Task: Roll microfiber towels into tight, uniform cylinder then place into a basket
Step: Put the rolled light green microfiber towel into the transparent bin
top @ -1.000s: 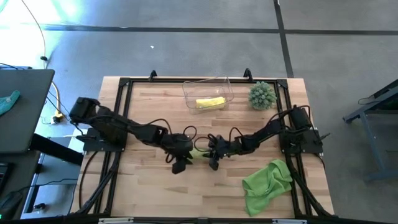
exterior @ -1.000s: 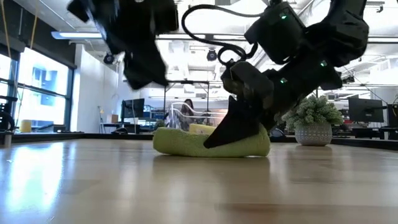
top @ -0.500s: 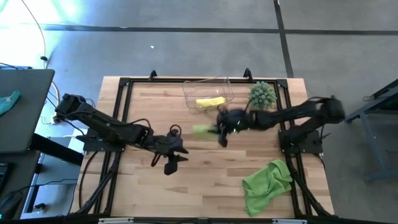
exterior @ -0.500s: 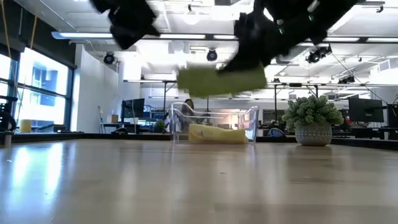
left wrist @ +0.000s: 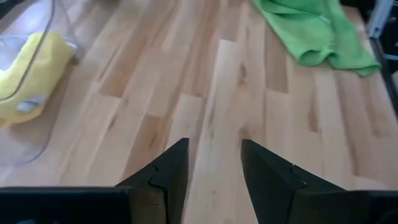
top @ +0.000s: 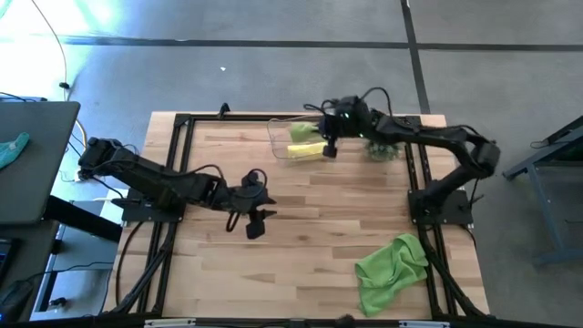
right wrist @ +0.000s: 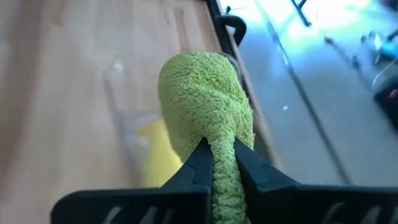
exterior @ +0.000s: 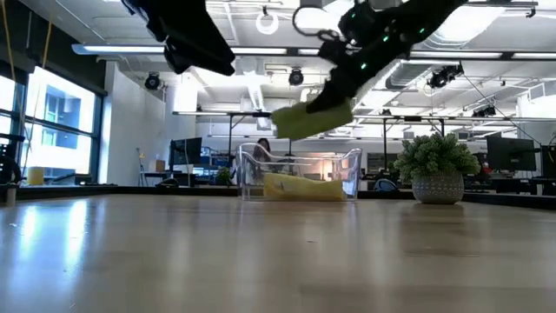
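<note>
My right gripper hangs over the far middle of the table, shut on a rolled lime green towel, which sits just above the clear plastic basket. A yellow rolled towel lies inside the basket on its floor. A second lime green towel lies crumpled on the table at the near right. My left gripper hovers open above the table's middle with nothing between its fingers. My right gripper pinches the green roll between its two fingers near one end, where the cloth is squeezed narrow. The fingers come slanting down from the table's right. The roll juts out past them toward the left, tilted, lifted clear above the basket.
A spiky green plant in a pot stands right of the basket, under my right arm. A black frame runs round the table's edge. Bare wood lies between the basket and the near edge.
My right gripper has swung up from the table's middle toward the far edge, carrying the green roll, which has left the table and now hangs over the basket. The wrist has rolled on the way. My left gripper has risen a little and stays open.
</note>
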